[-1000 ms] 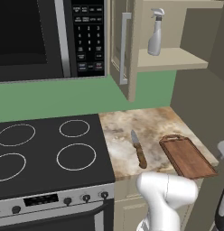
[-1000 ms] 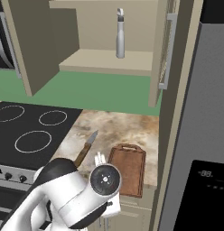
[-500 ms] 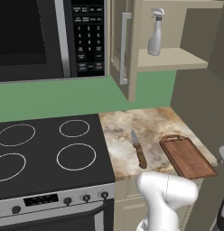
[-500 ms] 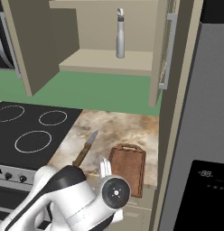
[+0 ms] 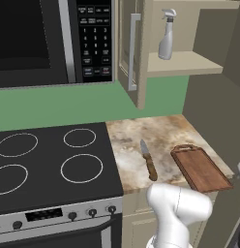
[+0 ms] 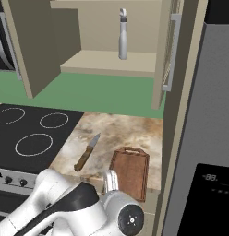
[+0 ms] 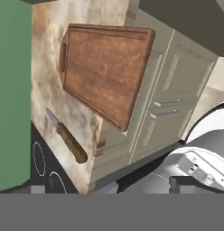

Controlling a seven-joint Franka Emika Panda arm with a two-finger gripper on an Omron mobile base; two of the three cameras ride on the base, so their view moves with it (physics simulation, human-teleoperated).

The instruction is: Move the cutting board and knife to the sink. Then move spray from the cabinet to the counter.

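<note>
**Two dark fingertips spread wide, board and knife untouched on the counter**

Two fingertips of the gripper (image 7: 109, 188) stand far apart at the bottom of the hand view, with nothing between them; the hand looks down from in front of the lower cupboard doors.

The cutting board (image 7: 105, 72) is a flat reddish-brown wooden rectangle with a darker grooved rim and a slot handle at its far end; it lies on the marbled counter (image 5: 156, 133) near the right end, and its near corner overhangs the front edge. The knife (image 5: 148, 162) lies just left of the board, apart from it; its short silver blade points toward the green wall and its brown handle points toward the front edge. The black stovetop (image 5: 44, 164) adjoins the counter on the left.

The spray bottle (image 6: 123, 34), slim and pale grey, stands upright on the shelf of the open wall cabinet (image 5: 185, 65).

Compared with a second ago, the arm's round wrist disc sits lower and further right in the right base view; board, knife and bottle lie where they lay.
</note>
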